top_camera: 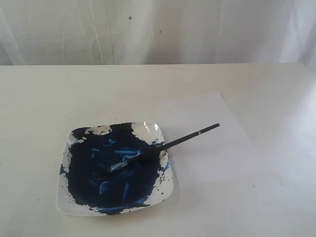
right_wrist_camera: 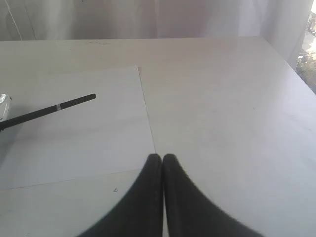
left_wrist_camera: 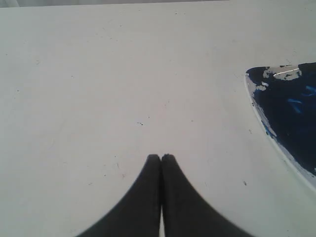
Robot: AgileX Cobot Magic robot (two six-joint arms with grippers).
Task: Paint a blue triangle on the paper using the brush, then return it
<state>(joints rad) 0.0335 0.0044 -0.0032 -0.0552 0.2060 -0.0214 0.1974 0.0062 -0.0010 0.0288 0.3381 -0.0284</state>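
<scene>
The brush (top_camera: pixel 163 145) lies across the square white dish (top_camera: pixel 163 193), bristles in the dark blue paint, black handle end (right_wrist_camera: pixel 54 107) sticking out over the paper (top_camera: pixel 207 143). The paper (right_wrist_camera: pixel 84 143) is blank; no blue triangle shows on it. Neither gripper appears in the exterior view. My left gripper (left_wrist_camera: pixel 161 158) is shut with nothing in it, above bare table beside the dish's corner (left_wrist_camera: pixel 255 85). My right gripper (right_wrist_camera: pixel 162 158) is shut and empty, held up short of the paper's near edge, well apart from the brush handle.
The cream table (top_camera: pixel 49 98) stretches round the dish and paper. A white curtain (top_camera: pixel 158 29) hangs behind the far edge. The table's side edge (right_wrist_camera: pixel 291 69) shows in the right wrist view.
</scene>
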